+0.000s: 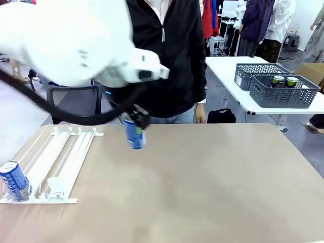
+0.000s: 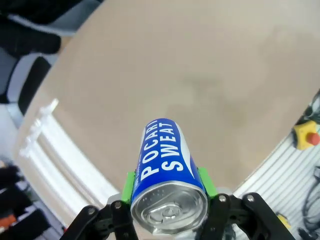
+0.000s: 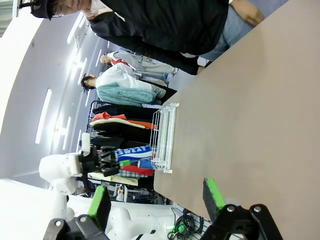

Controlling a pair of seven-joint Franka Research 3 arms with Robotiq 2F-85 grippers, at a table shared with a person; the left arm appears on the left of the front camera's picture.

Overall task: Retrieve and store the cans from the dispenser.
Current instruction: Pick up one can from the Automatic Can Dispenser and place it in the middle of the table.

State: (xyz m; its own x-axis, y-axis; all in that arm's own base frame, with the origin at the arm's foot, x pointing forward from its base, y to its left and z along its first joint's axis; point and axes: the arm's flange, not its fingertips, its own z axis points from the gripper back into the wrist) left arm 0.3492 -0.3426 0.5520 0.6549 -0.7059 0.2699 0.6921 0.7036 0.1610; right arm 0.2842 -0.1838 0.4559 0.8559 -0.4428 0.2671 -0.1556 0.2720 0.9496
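My left gripper (image 1: 133, 126) is shut on a blue can (image 1: 135, 136) with white print, held in the air over the table's far middle. The left wrist view shows that can (image 2: 167, 165) between the green pads (image 2: 130, 186), silver top toward the camera. The white dispenser (image 1: 55, 157) lies flat at the table's left. A second blue can (image 1: 14, 180) stands at its near end. My right gripper (image 3: 157, 200) is open and holds nothing, over bare table. In its view, the dispenser (image 3: 165, 132) and the held can (image 3: 132, 153) are far off.
A person in a black jacket (image 1: 167, 55) stands at the far edge of the table (image 1: 212, 177). Two grey lattice baskets (image 1: 283, 93) sit on a white side table at the back right, with two dark cans (image 1: 277, 80) inside. A red stop button (image 2: 311, 137) is beside the table.
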